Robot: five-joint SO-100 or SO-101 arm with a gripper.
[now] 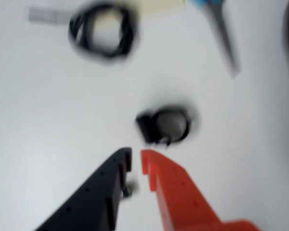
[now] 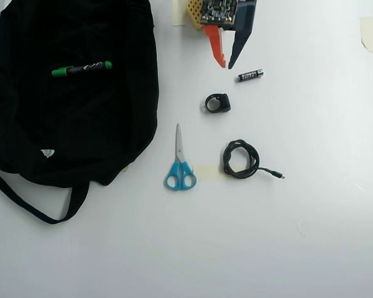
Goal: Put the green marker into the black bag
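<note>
In the overhead view the green marker (image 2: 81, 68) lies on top of the black bag (image 2: 81, 130), which fills the upper left with its strap trailing to the lower left. My gripper (image 2: 226, 64) hangs at the top centre, well to the right of the bag, its orange and black fingers almost together with nothing between them. The blurred wrist view shows the gripper (image 1: 136, 158) above bare table. The marker doesn't show there, but the edge of the bag does, at the upper right.
A small black ring-shaped part (image 2: 217, 103) (image 1: 166, 125) lies just beyond the fingertips. Nearby are a black battery (image 2: 250, 75), blue-handled scissors (image 2: 180, 162) (image 1: 221, 24) and a coiled black cable (image 2: 240, 159) (image 1: 102, 31). Tape pieces (image 2: 368, 31) dot the white table.
</note>
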